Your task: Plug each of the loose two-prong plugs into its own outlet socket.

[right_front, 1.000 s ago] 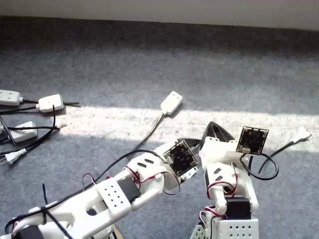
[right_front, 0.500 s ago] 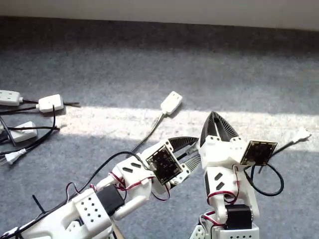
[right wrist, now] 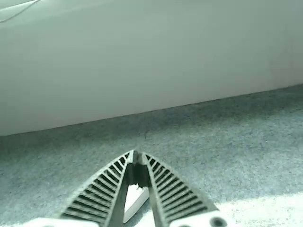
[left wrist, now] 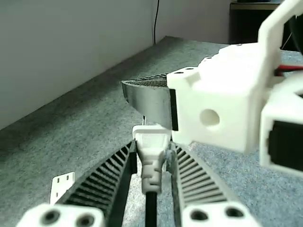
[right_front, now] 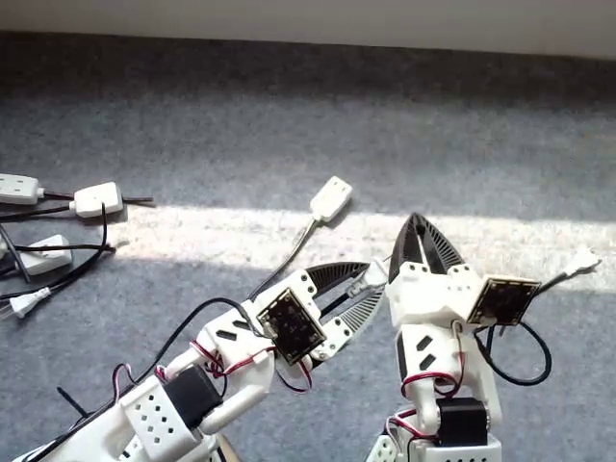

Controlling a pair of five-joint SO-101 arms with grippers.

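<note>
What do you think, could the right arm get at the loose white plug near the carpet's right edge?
Probably yes: the plug lies on open carpet beside the right end effector, nothing between them. The end effector is shut and points at the wall, so it must turn and open first.

One plug prong hidden behind other arm's finger (left wrist: 144, 94); outlet strip (right_front: 17, 188) cut by edge.

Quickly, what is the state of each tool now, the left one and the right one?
Left tool: closed on a white plug.
Right tool: closed, tips together, nothing visibly held.
</note>
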